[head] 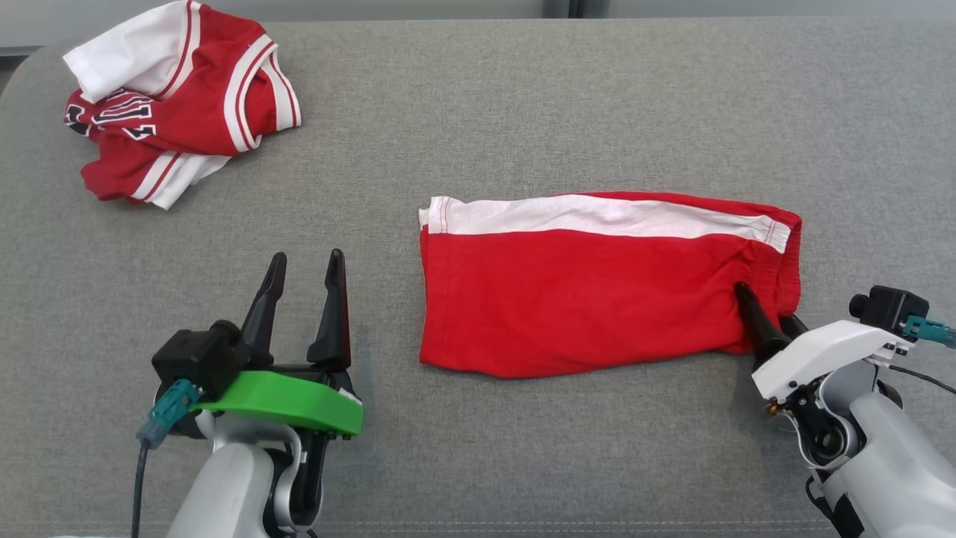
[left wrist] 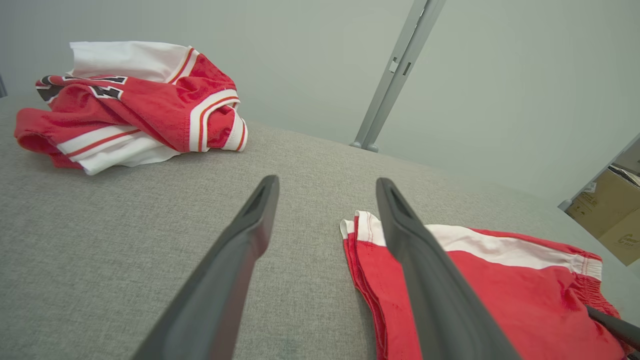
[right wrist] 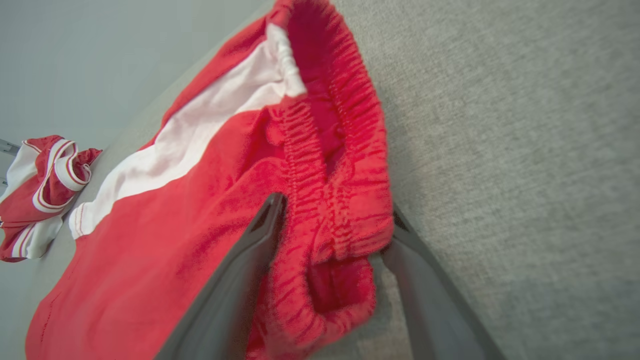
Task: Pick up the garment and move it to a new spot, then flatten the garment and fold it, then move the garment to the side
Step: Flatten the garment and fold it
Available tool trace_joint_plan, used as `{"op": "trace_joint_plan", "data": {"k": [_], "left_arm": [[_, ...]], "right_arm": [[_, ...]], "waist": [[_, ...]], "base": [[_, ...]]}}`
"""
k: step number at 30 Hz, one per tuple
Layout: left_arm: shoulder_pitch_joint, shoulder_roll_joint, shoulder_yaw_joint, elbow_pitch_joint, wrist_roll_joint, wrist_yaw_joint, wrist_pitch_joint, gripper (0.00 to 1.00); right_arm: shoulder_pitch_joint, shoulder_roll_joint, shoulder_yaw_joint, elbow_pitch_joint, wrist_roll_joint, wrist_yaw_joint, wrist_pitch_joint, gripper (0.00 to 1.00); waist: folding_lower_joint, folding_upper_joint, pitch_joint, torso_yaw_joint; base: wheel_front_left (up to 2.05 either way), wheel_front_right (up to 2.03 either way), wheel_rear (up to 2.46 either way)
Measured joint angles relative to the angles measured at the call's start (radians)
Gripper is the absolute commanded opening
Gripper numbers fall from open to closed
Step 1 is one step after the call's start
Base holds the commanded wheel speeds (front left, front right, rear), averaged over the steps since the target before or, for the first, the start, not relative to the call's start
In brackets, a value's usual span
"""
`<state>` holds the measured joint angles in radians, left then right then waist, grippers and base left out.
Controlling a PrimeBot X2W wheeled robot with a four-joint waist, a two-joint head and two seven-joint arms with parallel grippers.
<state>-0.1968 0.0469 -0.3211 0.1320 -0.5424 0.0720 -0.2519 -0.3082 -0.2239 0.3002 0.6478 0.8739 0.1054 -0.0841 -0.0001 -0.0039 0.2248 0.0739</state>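
The garment [head: 582, 299] is a pair of red shorts with a white side stripe. It lies folded and flat, right of centre on the grey padded surface. My right gripper [head: 762, 306] is at its lower right corner. One finger rests on top of the elastic waistband and the other is beneath the cloth. In the right wrist view the jaws [right wrist: 335, 205] stand wide, with the bunched waistband of the garment [right wrist: 175, 210] between them, not pinched. My left gripper [head: 307, 256] hovers open and empty to the left of the shorts. In the left wrist view its fingers [left wrist: 327, 181] point past the garment's [left wrist: 525, 290] white hem.
A crumpled red and white jersey [head: 179, 97] lies at the far left corner of the grey surface [head: 523, 112]. It also appears in the left wrist view [left wrist: 130, 100]. A metal post [left wrist: 395, 75] and cardboard boxes [left wrist: 610, 210] stand beyond the far edge.
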Motion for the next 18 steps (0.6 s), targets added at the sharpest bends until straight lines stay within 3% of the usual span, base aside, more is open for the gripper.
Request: {"op": "trace_joint_plan", "data": {"k": [3,12,18], "left_arm": [[0.017,0.000,0.020,-0.018,0.002,0.002,0.000,1.00],[0.064,0.000,0.056,-0.046,0.020,0.009,0.000,1.00],[0.083,0.000,0.057,-0.061,0.020,0.009,0.000,1.00]], "right_arm": [[-0.003,0.002,0.000,0.000,0.002,0.000,0.000,0.00],[-0.006,-0.006,-0.007,0.002,0.025,0.009,-0.012,0.00],[-0.006,-0.075,-0.048,0.000,0.044,0.009,-0.023,0.00]], "waist": [[0.0000,0.0000,0.001,0.007],[0.0000,0.0000,-0.013,-0.011],[0.0000,0.0000,-0.027,-0.037]], "base": [[0.00,0.00,0.00],[0.00,0.00,0.00],[0.00,0.00,0.00]]}}
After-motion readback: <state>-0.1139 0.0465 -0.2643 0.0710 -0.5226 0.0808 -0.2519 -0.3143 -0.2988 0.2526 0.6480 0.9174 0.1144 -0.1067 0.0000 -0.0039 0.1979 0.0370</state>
